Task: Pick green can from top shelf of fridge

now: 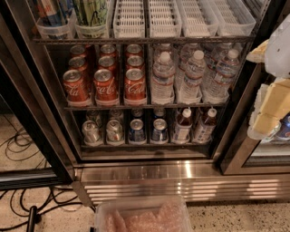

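Note:
The green can [90, 12] stands in a clear bin at the left of the top shelf [145, 40] of the fridge [181, 174]; its top is cut off by the picture's edge. A blue-and-red tall can [52, 11] stands just left of it. Several empty white slotted bins [129, 20] fill the rest of the shelf. My gripper [266, 118], white and pale yellow, hangs at the right edge of the view, in front of the right door frame. It is far right of the green can and lower than it, and holds nothing that shows.
Red Coca-Cola cans [105, 86] and water bottles [190, 77] fill the middle rack. Small cans [114, 131] and bottles [182, 127] sit on the lowest rack. A clear plastic tub [145, 215] is on the floor in front. Black cables [27, 204] lie at the left.

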`<state>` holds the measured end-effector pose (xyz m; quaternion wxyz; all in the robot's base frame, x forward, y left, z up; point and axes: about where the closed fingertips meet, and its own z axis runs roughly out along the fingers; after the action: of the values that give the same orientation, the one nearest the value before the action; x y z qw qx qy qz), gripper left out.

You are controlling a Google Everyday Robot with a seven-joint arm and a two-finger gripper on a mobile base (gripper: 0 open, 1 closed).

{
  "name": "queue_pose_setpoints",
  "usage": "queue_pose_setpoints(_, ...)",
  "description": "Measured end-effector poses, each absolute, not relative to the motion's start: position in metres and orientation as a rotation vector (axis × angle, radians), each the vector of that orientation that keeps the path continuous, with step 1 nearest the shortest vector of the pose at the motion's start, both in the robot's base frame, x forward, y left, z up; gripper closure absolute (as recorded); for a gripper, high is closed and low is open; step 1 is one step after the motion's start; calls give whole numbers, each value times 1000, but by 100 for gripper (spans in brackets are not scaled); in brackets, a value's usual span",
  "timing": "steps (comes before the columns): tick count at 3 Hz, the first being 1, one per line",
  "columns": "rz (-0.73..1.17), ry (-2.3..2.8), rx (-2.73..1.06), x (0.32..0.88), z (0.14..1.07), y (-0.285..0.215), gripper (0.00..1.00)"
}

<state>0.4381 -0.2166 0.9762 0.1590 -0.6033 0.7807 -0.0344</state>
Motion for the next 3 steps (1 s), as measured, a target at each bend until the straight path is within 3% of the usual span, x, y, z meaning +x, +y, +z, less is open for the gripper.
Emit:
queue_pose_setpoints(2,-98,2210,-1698,440,974,-206,0)
queue_pose_setpoints(3,-101,2140,-1703,446,968,-174,0)
